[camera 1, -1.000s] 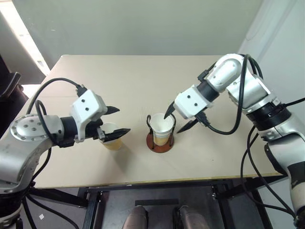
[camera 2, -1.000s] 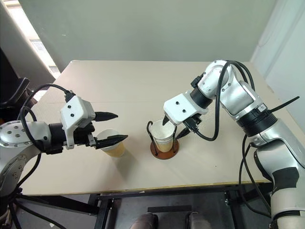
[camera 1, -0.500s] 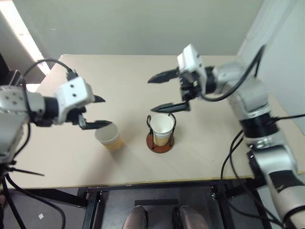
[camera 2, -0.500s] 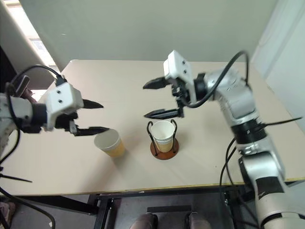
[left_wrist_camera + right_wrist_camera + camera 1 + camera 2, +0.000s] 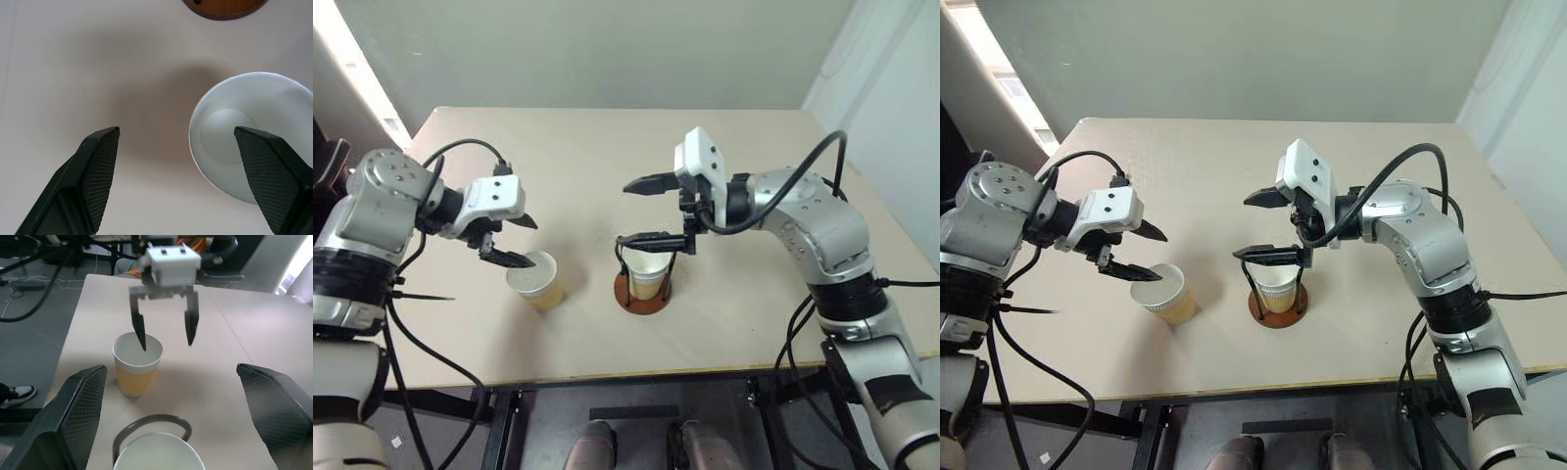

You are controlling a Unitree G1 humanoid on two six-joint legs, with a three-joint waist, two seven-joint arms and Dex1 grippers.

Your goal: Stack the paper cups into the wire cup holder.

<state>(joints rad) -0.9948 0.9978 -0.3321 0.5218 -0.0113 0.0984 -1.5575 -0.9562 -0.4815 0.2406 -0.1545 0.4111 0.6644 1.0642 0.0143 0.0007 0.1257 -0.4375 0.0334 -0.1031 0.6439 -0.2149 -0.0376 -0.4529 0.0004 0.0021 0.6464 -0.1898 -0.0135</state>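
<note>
The right gripper (image 5: 651,210) has let go of the cup it was lowering a second ago and has risen clear: it now hangs just above the wire cup holder (image 5: 642,284), turned level, its two black fingers spread wide with nothing between them. The paper cup (image 5: 647,270) it left behind sits upright inside the wire loops, directly beneath that gripper's lower finger, so one placement looks finished. The left gripper (image 5: 1136,251) has shifted too. A second ago it was reaching level with the loose cup's side; now it tilts downward over the second paper cup (image 5: 1164,294), jaws wide apart and empty, with one finger over the cup's open mouth and the other outside the rim, as the left wrist view confirms. That cup stands upright on the table (image 5: 734,304), beside the holder and just under the left fingertips. My reading is that the work has passed to the left arm, which seems lined up to pinch the cup's wall at the rim and carry it to the cup in the holder.
</note>
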